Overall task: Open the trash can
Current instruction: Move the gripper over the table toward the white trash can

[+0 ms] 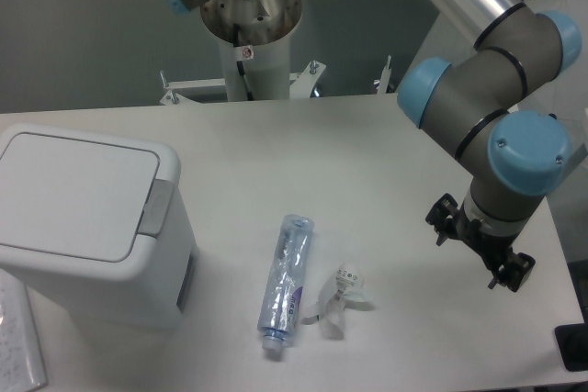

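From my gripper (478, 243), the bottle (284, 285) lies on the table (367, 153) to the left, the trash can (87, 222) farther left.

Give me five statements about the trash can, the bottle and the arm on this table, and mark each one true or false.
1. The trash can has its lid shut. True.
2. The clear plastic bottle stands upright next to the bin. False: it lies on its side on the table, apart from the bin.
3. The gripper is pressing the grey push-button tab. False: it hangs over the table's right side, far from the bin.
4. A small crumpled clear wrapper lies just right of the bottle. True.
5. The gripper is holding the bottle. False: the bottle lies on the table away from it; the fingers are open.
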`<state>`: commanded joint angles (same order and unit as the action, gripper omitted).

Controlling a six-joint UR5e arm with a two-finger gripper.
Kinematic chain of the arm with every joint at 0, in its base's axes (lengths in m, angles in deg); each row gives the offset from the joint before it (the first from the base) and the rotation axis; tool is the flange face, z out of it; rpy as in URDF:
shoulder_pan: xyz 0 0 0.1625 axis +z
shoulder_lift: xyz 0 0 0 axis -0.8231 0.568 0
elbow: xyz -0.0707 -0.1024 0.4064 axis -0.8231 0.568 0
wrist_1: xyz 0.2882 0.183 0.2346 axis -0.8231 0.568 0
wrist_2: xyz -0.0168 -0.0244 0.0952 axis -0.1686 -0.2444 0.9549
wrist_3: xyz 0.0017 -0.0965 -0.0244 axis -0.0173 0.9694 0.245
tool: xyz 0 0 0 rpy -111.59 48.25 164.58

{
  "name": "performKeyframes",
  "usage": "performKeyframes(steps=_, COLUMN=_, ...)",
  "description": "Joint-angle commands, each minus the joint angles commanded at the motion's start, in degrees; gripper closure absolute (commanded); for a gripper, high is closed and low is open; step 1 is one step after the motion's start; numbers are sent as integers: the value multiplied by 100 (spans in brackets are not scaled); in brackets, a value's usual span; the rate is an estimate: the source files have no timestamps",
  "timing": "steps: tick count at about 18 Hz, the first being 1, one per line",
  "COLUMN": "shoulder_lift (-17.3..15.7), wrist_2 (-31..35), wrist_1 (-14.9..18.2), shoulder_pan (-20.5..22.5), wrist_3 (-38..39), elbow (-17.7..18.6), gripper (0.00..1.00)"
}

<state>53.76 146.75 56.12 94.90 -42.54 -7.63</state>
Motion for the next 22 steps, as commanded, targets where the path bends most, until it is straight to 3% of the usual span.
performKeyframes(steps=4, shoulder_lift=-53, wrist_2=-9, wrist_1=-35, shoulder_pan=-9, wrist_3=9, elbow=26, gripper=0)
performKeyframes(steps=8, shoulder_lift=-167, wrist_2=-227, wrist_1=-219, shoulder_pan=9, wrist_3=35, elbow=280, gripper=0)
performKeyframes(steps=13, shoulder_lift=-501, wrist_2=-931, wrist_1=-264, shoulder_pan=-44, wrist_3=1421, elbow=633, gripper=0)
performKeyframes(steps=15, shoulder_lift=-501, wrist_2=-1063, wrist_1=-578, shoulder_pan=-219, wrist_3=1896, elbow=528, gripper=0)
performKeyframes(steps=22, shoulder_lift=-641, wrist_2=-1441, wrist_1=-668, shoulder_pan=-782, wrist_3=2627, elbow=659, gripper=0)
